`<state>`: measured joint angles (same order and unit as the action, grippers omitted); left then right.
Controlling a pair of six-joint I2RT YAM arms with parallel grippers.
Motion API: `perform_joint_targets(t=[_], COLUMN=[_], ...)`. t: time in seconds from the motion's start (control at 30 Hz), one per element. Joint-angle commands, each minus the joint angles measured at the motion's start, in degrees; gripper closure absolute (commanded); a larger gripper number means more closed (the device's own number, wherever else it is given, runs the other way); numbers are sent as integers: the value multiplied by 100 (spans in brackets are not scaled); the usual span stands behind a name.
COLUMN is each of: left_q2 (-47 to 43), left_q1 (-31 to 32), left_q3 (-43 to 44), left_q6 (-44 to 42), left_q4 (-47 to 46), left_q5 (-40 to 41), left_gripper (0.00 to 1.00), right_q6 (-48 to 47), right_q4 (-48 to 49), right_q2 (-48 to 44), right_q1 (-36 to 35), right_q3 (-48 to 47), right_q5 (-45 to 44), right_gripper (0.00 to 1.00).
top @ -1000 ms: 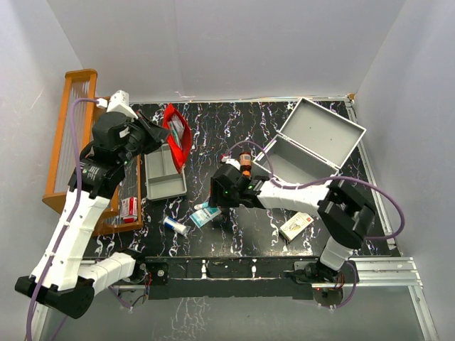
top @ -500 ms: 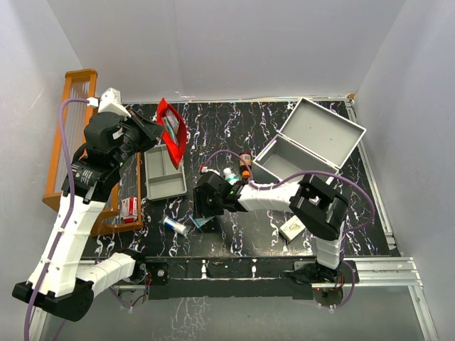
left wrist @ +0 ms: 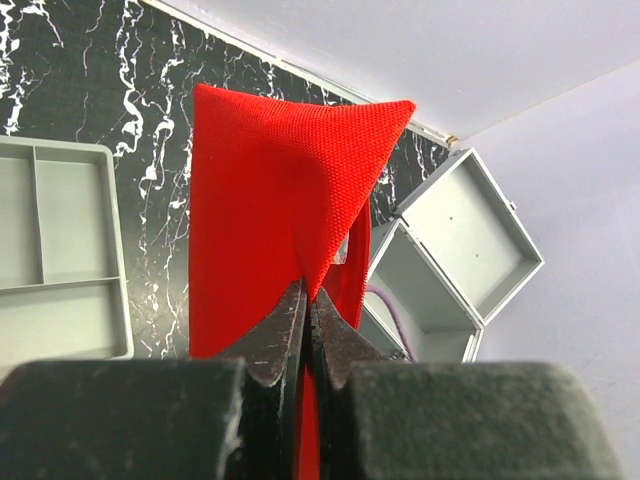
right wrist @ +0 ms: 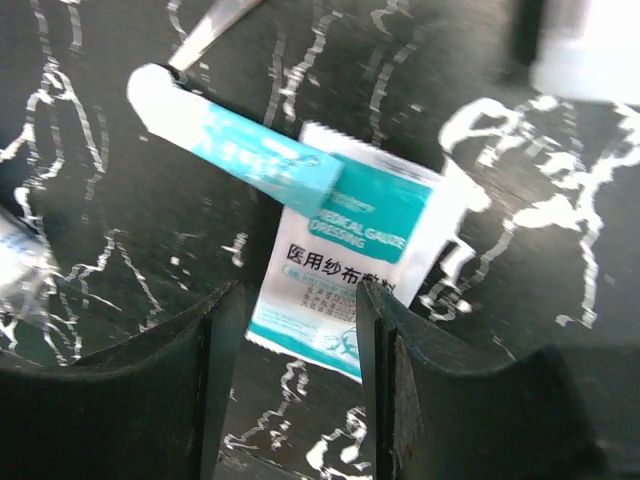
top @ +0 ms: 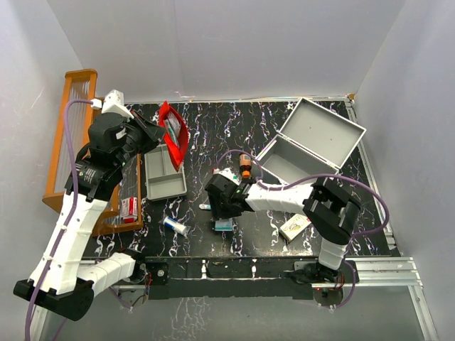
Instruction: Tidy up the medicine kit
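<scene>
L gripper [left wrist: 305, 290] is seen clamped shut on a fold of the red woven-fabric pouch [left wrist: 270, 190], which is held up above the far-left part of the black, white-veined table [top: 234, 124]. Just on the near side of the pouch, a shallow grey divided tray [top: 165, 174] is laid flat on the table. A wooden slatted rack [top: 71, 135] is set along the table's left edge.

R gripper [right wrist: 297, 300] is held open, low over the table centre. Its fingers [right wrist: 215, 380] are set either side of the lower-left part of a flat white-and-teal gauze-dressing packet [right wrist: 350, 270]; nothing is gripped. A slim teal-and-white box [right wrist: 235, 145] is laid across the packet's top-left corner. A small brown bottle w/ orange cap [top: 245, 165] is laid on its side just beyond the R wrist.

The rectangular light-grey metal medicine kit [top: 291, 165] is placed at the far-right of the table, lid open & tipped back. A small white carton [top: 295, 226] is laid nearer the front edge, btwn kit & R arm base.
</scene>
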<state>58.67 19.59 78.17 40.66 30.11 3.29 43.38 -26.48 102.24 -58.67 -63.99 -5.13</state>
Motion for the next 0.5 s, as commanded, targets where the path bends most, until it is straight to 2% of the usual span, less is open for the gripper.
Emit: perform_joint_targets(t=[0.0,0.23,0.47], left_q2=[-39,-53,-23], left_q1=[-31,-35,-30], left_q3=[-62,-306,-494], left_q6=[-19,36,90], left_q4=[-223,-306,-380], left_q5=[-153,-339,-570], left_gripper=[100,100,100], right_q6=[-194,15,335], right_q4=[-703,-844,-1061], right_q2=[-524,-774,-641], right_q1=[47,45,48], right_q3=[-140,-228,-95], right_q5=[-604,-972,-707], right_gripper=[53,53,54])
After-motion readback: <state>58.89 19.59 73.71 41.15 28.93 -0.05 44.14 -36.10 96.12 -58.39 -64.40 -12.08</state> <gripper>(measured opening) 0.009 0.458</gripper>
